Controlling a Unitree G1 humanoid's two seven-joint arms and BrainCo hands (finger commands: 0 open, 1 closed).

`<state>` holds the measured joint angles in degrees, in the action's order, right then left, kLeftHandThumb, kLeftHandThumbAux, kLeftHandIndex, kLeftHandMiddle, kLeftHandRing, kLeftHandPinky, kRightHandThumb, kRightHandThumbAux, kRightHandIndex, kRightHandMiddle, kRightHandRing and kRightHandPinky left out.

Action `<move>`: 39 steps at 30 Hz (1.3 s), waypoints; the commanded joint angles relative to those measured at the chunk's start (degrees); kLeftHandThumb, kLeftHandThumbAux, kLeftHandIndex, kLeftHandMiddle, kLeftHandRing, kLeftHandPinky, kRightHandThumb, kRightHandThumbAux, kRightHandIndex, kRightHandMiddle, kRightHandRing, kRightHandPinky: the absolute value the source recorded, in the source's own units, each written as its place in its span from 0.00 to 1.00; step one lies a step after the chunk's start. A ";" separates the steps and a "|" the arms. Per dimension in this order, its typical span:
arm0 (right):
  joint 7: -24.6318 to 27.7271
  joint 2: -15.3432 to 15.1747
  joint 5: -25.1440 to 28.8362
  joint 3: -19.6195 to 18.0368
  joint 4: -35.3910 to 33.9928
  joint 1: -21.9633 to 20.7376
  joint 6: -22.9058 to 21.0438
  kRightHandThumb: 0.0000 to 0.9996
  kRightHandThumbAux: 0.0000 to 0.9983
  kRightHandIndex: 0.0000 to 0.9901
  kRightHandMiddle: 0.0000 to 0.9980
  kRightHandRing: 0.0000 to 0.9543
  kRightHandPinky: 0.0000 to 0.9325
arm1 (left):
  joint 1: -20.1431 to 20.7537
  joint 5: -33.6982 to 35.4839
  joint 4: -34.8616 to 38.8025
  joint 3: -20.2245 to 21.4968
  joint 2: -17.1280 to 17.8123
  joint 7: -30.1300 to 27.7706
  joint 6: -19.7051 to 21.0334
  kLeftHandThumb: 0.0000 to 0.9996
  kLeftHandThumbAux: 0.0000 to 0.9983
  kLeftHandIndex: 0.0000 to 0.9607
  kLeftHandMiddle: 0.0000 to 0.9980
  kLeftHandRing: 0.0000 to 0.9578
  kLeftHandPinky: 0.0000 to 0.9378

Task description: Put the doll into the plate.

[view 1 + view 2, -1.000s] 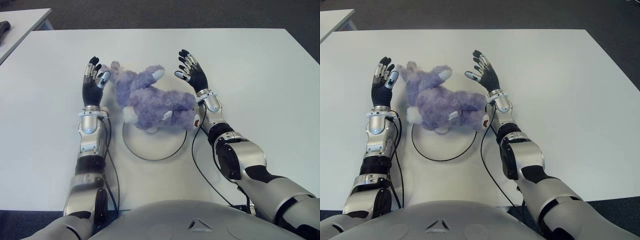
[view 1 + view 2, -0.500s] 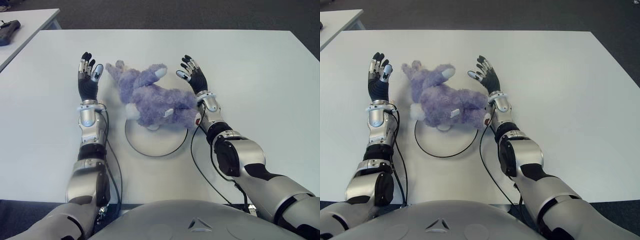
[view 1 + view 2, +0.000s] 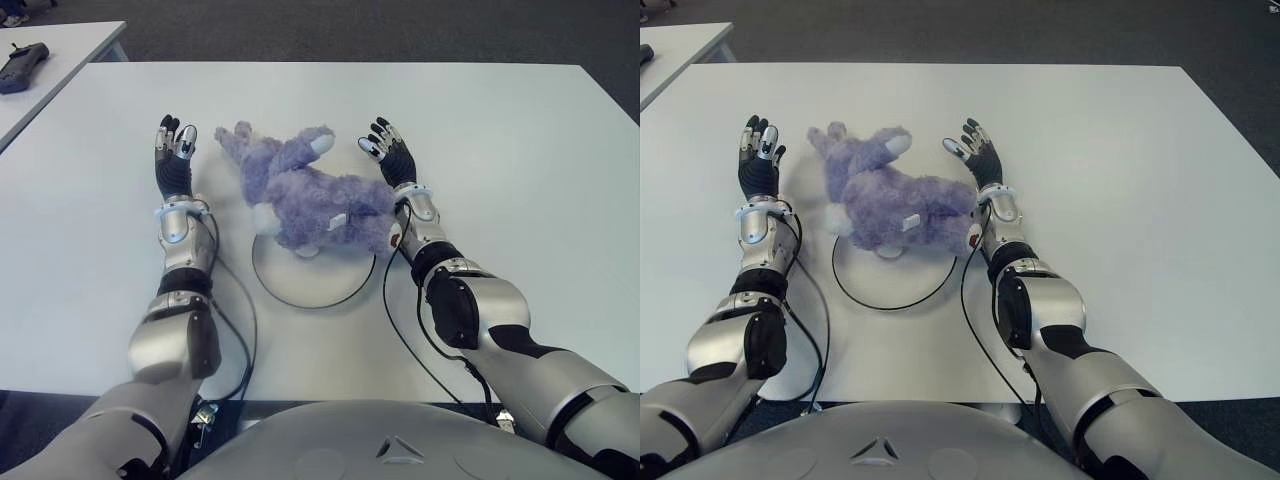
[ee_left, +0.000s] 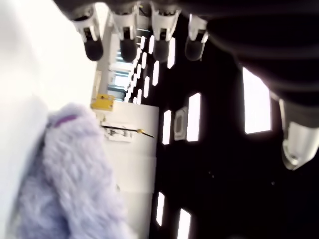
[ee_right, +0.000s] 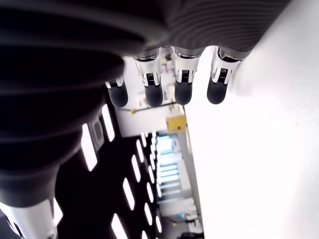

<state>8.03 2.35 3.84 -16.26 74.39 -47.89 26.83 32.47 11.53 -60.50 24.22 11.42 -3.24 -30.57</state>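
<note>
Both hands, left hand [image 3: 173,160] and right hand [image 3: 391,158], are spread wide and hold nothing, flanking the doll [image 3: 305,200], which lies partly over the plate [image 3: 312,282].

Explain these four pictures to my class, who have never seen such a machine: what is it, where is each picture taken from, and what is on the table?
It is a humanoid robot with two arms. The two wide pictures come from cameras in its head, looking down; the two close ones come from cameras on its wrists. On the white table lies a purple doll, partly over a round white plate. The left hand and the right hand are at either side of the doll, fingers spread. Neither holds anything.
</note>
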 commanded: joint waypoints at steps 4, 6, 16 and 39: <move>-2.80 3.30 0.21 -1.36 3.30 5.42 -4.82 0.00 0.68 0.03 0.03 0.02 0.02 | -7.21 2.39 -11.13 2.27 -5.03 -1.07 2.35 0.00 0.52 0.00 0.06 0.02 0.00; -3.47 3.50 0.10 -1.50 3.40 5.87 -5.32 0.00 0.68 0.03 0.03 0.02 0.03 | -7.30 2.10 -11.69 2.33 -5.21 -1.24 3.17 0.00 0.52 0.00 0.06 0.03 0.01; -7.56 4.71 0.26 -2.31 3.80 7.70 -8.50 0.00 0.71 0.03 0.04 0.03 0.05 | -8.39 -1.27 -13.37 -0.65 -5.13 -1.25 6.11 0.00 0.53 0.00 0.04 0.01 0.00; -13.20 6.67 -3.87 2.34 4.18 12.76 -8.70 0.00 0.75 0.04 0.04 0.05 0.08 | -11.99 -1.97 -14.75 -2.43 -6.47 -2.00 7.84 0.04 0.57 0.00 0.00 0.00 0.01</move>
<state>-2.24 4.12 1.24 -14.41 73.23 -46.76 25.28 34.54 10.04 -65.90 22.54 11.72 -3.89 -28.80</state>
